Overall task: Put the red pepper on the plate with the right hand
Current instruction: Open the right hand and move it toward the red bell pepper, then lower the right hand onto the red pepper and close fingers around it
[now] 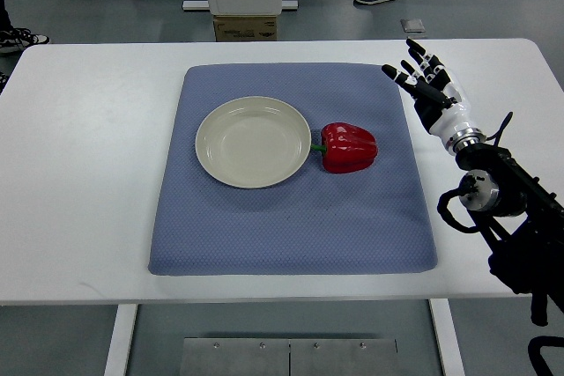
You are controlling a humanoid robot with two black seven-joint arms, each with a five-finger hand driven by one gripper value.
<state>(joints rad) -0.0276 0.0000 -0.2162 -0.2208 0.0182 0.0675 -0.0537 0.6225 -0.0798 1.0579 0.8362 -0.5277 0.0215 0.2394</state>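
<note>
**Pepper grab: reach not started**

At the far right of the table, the right hand [426,74] was seen with fingers spread, empty, beside the blue quilted cloth mat [291,217]. Glossy red bell pepper [349,148] was lying touching the round cream ceramic plate [253,142]; it should probably be gripped across its body, then lifted clear of the rim.

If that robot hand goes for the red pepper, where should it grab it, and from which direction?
Probably around the wide, rounded body of the red pepper, coming from the right and above. It lies on its side on the blue mat, green stem pointing left at the plate, so the stem side is crowded. The right hand, fingers spread, is already over the table on the open side.
</note>
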